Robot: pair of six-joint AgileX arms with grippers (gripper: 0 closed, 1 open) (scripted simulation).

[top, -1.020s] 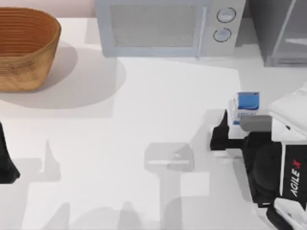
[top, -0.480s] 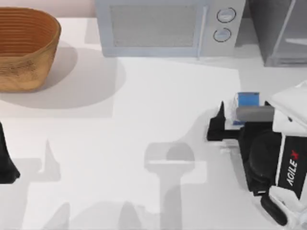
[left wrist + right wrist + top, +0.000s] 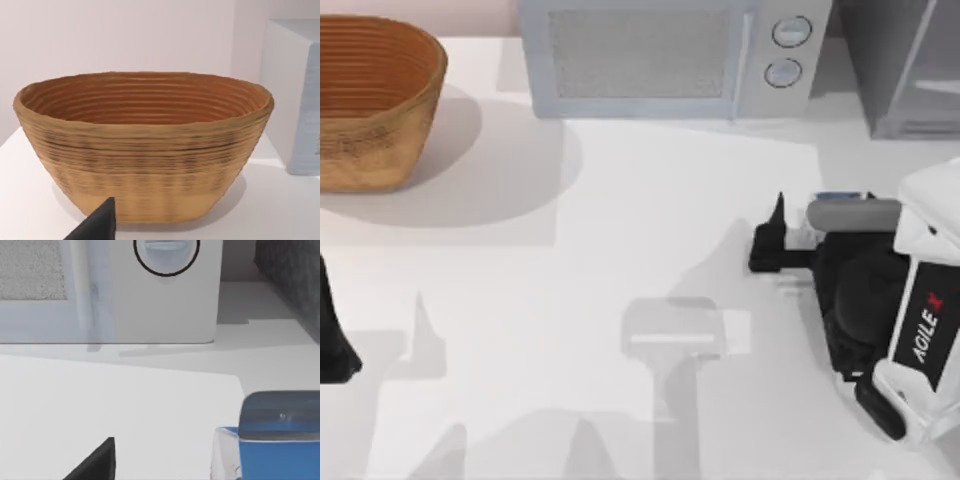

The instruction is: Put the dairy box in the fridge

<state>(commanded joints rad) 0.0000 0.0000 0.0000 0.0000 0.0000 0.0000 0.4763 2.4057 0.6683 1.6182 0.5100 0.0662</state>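
A white table (image 3: 620, 250) (soft grey shadows across it) meets a pale pinkish wall (image 3: 125, 35).

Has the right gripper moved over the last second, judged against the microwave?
Yes. In the top view the right gripper has crept toward the microwave and slightly left, its arm now covering most of the dairy box.

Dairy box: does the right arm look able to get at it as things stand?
Probably yes. In the top view the right pincer sits right beside the dairy box, with bare table around and nothing between them. The right wrist view shows the carton close ahead. The left pincer is parked at the table's left edge.
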